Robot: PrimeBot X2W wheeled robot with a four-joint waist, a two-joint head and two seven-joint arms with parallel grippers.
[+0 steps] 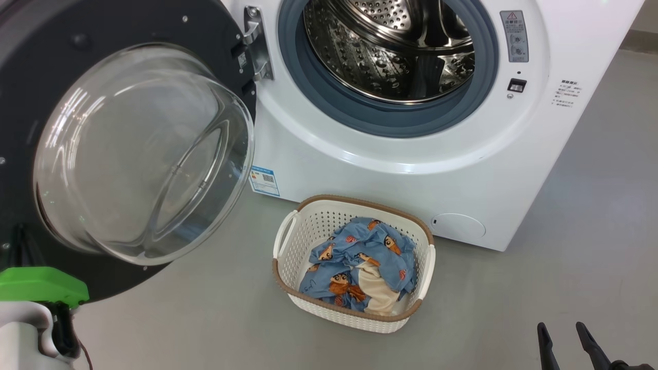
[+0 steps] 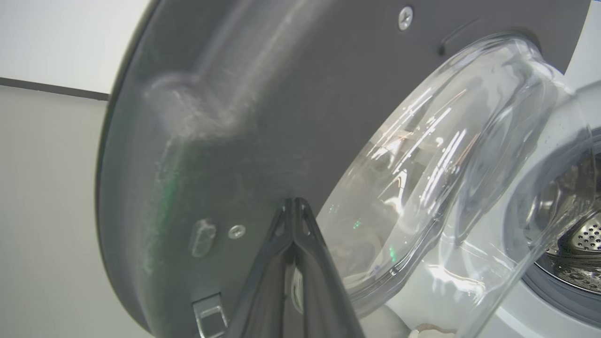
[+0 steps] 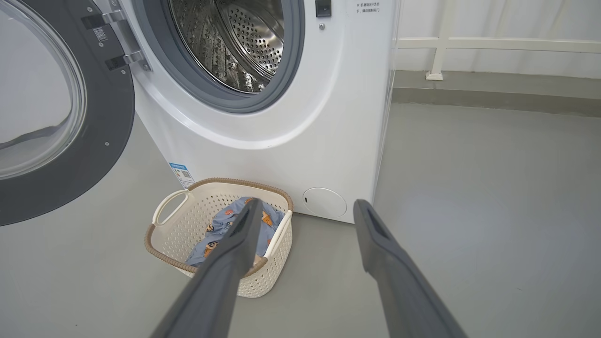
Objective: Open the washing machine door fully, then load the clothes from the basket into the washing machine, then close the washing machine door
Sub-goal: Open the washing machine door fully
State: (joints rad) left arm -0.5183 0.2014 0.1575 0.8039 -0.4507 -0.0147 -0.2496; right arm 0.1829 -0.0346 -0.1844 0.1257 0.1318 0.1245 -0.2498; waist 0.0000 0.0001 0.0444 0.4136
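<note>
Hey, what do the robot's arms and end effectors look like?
The right end effector and left end effector each have two long, tapering dark grey fingers. The left forearm is white with a bright green cap.

Smooth grey floor (image 3: 493, 197); white rail (image 3: 493, 44) along pale wall (image 3: 516, 19).

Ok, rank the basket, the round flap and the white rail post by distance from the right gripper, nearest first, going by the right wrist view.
1. Basket, just ahead of the open right gripper, towards the view's left.
2. Flap, low on the washer's front, past the basket.
3. Post, far back beyond the washer's side, upper right.
</note>
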